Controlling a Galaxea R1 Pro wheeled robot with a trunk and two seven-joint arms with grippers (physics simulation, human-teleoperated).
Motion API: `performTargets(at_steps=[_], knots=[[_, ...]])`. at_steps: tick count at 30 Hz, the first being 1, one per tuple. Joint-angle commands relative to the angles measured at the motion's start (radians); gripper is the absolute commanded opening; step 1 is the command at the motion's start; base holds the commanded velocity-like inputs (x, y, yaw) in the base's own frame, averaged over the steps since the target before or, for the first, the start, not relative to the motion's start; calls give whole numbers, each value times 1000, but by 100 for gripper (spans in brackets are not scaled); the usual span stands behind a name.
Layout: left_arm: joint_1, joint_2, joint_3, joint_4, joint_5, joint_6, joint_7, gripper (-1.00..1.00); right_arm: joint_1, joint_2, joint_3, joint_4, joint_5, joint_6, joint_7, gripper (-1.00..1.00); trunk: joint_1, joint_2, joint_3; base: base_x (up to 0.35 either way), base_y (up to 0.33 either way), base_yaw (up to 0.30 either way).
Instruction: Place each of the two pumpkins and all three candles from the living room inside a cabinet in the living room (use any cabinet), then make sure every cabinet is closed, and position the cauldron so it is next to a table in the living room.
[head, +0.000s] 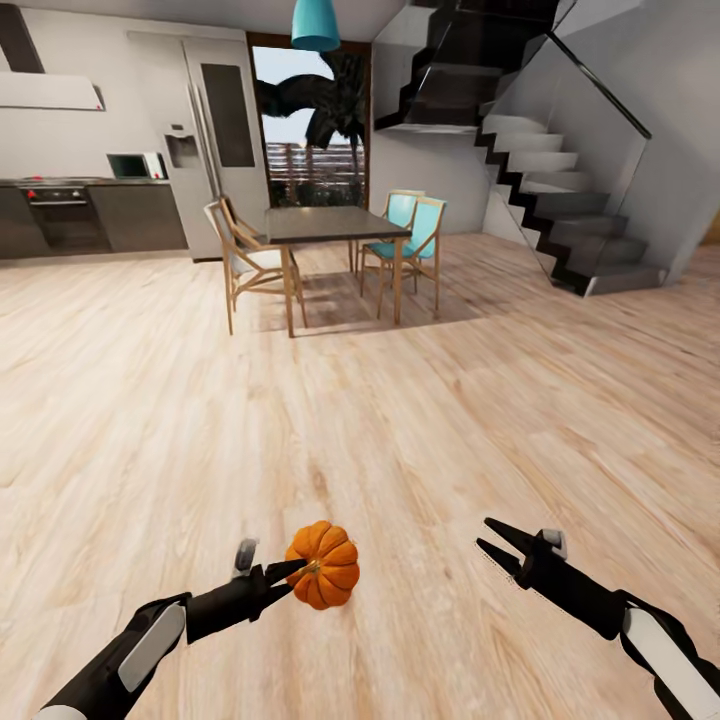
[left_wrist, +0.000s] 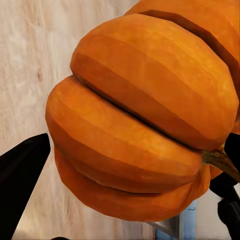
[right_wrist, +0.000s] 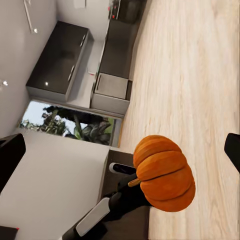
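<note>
One pumpkin (head: 323, 565) held up off the floor (head: 420, 420), near and slightly left of centre, stem turned toward the left gripper (head: 283, 572). Left gripper clamped on the pumpkin at the stem side, dark fingertips (left_wrist: 22, 170) flanking the ribbed orange body (left_wrist: 145, 115) in the left wrist view. Left arm (head: 150, 640) reaching in from the near left corner. Right gripper (head: 497, 545) near right, well apart from the pumpkin, fingers spread and holding nothing; same orange pumpkin (right_wrist: 164, 172) seen side-on from the right wrist view, with the left arm (right_wrist: 107, 212) behind it and two dark finger ends (right_wrist: 10, 157) at the edges of the picture.

Pale wood planks across the whole middle ground. Farther off, centre: dark-topped table (head: 335, 225) on wooden legs, a wooden chair (head: 245, 260) at its left, two chairs with teal seats (head: 410, 235) at its right. Teal lamp (head: 315, 25) hanging above the table. Far left: grey kitchen units (head: 95, 215) with an oven, and a tall fridge (head: 215, 140) beside them. Far centre: glass door (head: 310, 130) with palms outside. Far right: dark stairs (head: 560, 200) with a glass rail climbing to the left.
</note>
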Motion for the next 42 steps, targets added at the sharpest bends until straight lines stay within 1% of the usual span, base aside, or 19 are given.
performTargets(at_steps=[1,14,26,27,31,42], knots=[[0,1,-2,-1,15,10,2,-100,-1,-1,2,1,-8,6,-1,100,0,0,0,320,-87,-275],[0,2,-2,0,15,10,2,-100,-1,-1,2,3,-10,6,1,100,0,0,8,320,-77,-274],[0,3,-2,1,16,10,2,-100,-1,0,2,14,-10,6,1,100,0,0,15,322,-6,-275],[0,3,-2,2,16,10,2,-100,-1,0,2,18,-12,6,1,100,0,0,15,326,0,-274],[0,5,-2,2,17,10,2,-100,-1,-1,2,24,-40,6,-1,100,0,0,18,328,0,-275],[0,5,-2,3,18,10,2,-100,-1,-1,2,40,-46,6,-1,100,0,0,25,333,0,-275]])
